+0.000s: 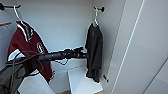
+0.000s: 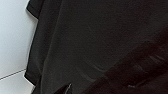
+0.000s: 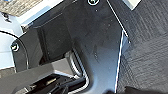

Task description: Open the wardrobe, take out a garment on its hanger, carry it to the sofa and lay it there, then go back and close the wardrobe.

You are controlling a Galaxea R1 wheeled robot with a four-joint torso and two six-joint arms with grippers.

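Nearest the camera in the head view, the robot's dark left arm extends from the lower left toward the wardrobe interior. The left hand [image 1: 83,54] sits at the edge of the long black jacket-like garment [image 1: 94,51]; its fingers are spread wide. The left wrist view shows limp, matte black fabric [image 2: 82,45] with soft folds, close to the camera, against a white panel.

The garment hangs straight down, sleeves slack, from a thin white hanger [image 1: 95,18] hooked on a dark peg on the right-hand side wall of the open white wardrobe [image 1: 65,22]. Its hem ends just above a white shelf [image 1: 82,82].

At the left side hangs a dark red jacket with white trim [image 1: 26,47].
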